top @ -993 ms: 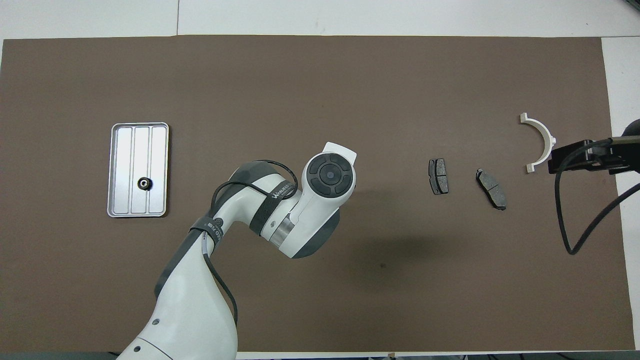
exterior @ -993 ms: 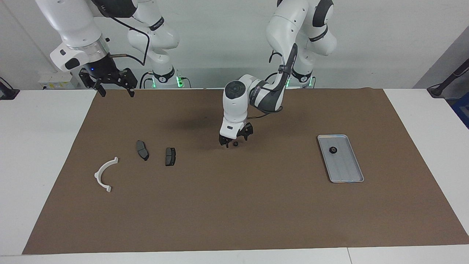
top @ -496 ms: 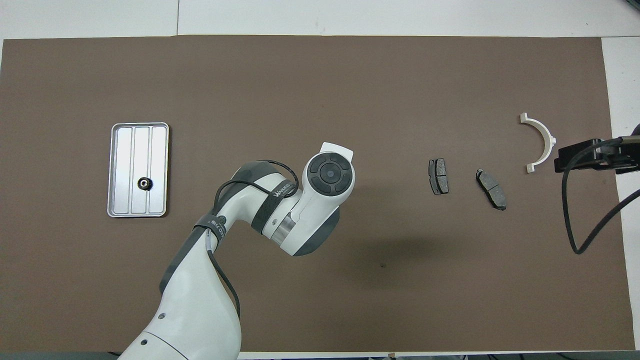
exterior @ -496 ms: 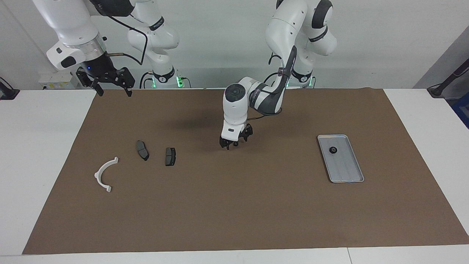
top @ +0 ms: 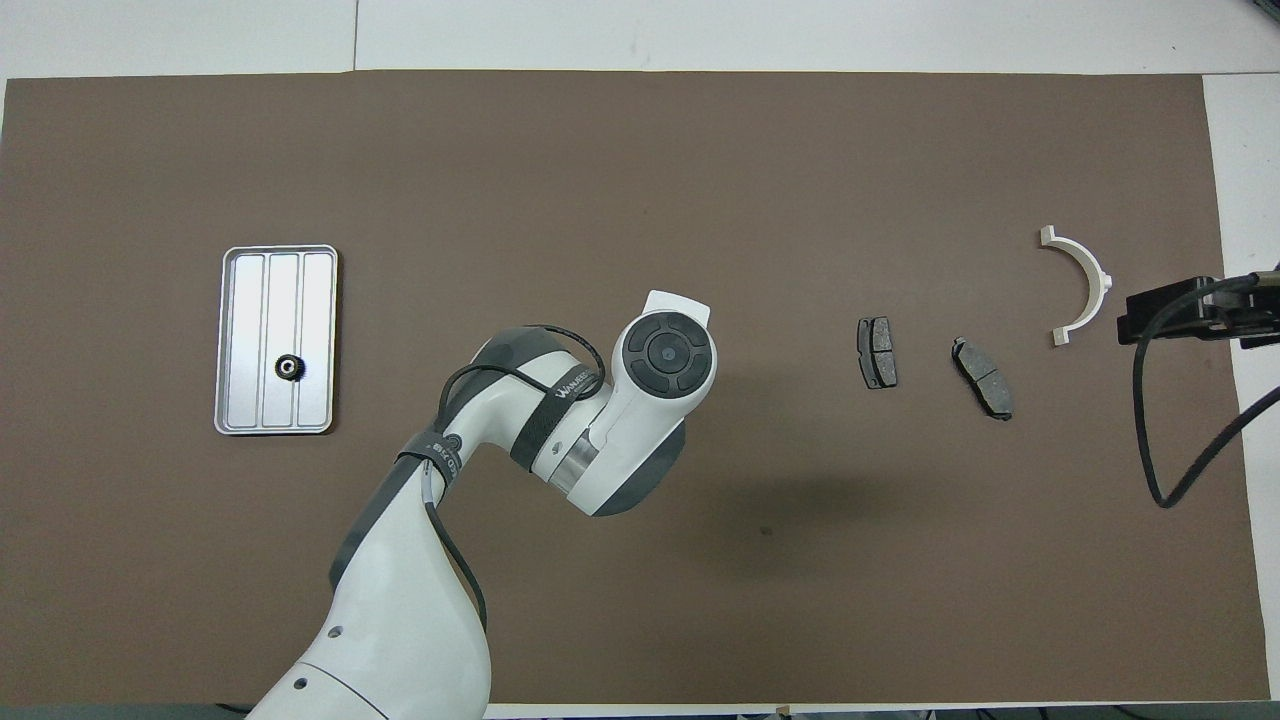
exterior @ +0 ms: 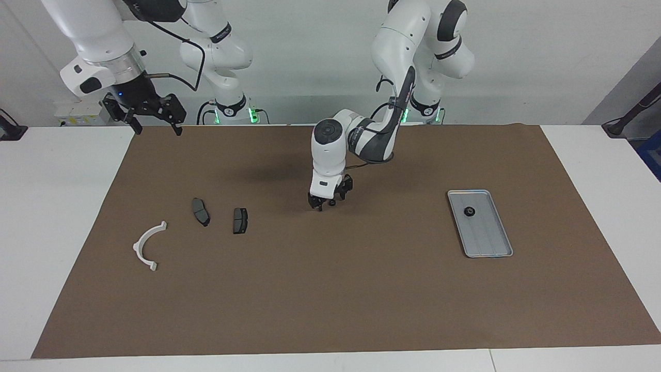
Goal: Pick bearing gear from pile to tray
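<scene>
The left gripper (exterior: 326, 203) is down on the brown mat at the middle of the tabletop (exterior: 594, 170), its fingers straddling a small black gear (exterior: 332, 202), though I cannot tell whether they have closed on it; this looks like the grasping step. One gear (exterior: 469, 211) already sits in the tray (exterior: 503, 243), off at three o'clock from the gripper in the facing view. Next it needs a firm pinch, a lift, and a carry to the tray; the right gripper (exterior: 152, 127) waits wide open above the mat's short edge.

We see a gear (exterior: 470, 211) in the tray (exterior: 491, 243) at the left arm's end, and two pads (exterior: 200, 212) and an arc (exterior: 147, 245) toward the right arm's end.
</scene>
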Controlling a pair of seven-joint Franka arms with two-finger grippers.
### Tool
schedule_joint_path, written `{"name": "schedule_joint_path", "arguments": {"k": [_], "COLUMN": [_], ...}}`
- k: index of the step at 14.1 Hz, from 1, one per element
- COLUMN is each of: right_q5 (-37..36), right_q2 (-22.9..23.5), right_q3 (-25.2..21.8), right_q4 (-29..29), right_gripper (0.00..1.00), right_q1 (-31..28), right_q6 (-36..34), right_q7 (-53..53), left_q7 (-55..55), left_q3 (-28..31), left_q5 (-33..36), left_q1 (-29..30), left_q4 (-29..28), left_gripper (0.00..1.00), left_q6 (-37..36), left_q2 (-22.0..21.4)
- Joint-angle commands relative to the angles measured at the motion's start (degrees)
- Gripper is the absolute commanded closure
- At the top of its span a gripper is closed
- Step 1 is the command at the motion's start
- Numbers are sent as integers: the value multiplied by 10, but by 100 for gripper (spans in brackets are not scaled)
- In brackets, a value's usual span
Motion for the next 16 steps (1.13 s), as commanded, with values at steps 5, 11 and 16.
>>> {"name": "schedule_joint_path", "arguments": {"k": [5,11,16], "right_q5": [-20,-13,-11], "right_q2": [-8,-9,-10], "right_q3": [3,4,4], "right_q4": [-3,-3,-9], "right_gripper": [0,0,0], "right_q1": [-11,-6,-8], "right_q6": [-13,-17,-16], "right_q7": [-10,-4,-3], "left_q7": [-6,-4,35], "left_q3": [11,12,15], "left_q5": [-7,-4,-3], "left_q1": [-11,-12,35], "left_q4": [-14,-31,-27], "left_gripper": [53,96,100], "left_q6": [11,19,-32], "left_q2": [-2,-6,-53]}}
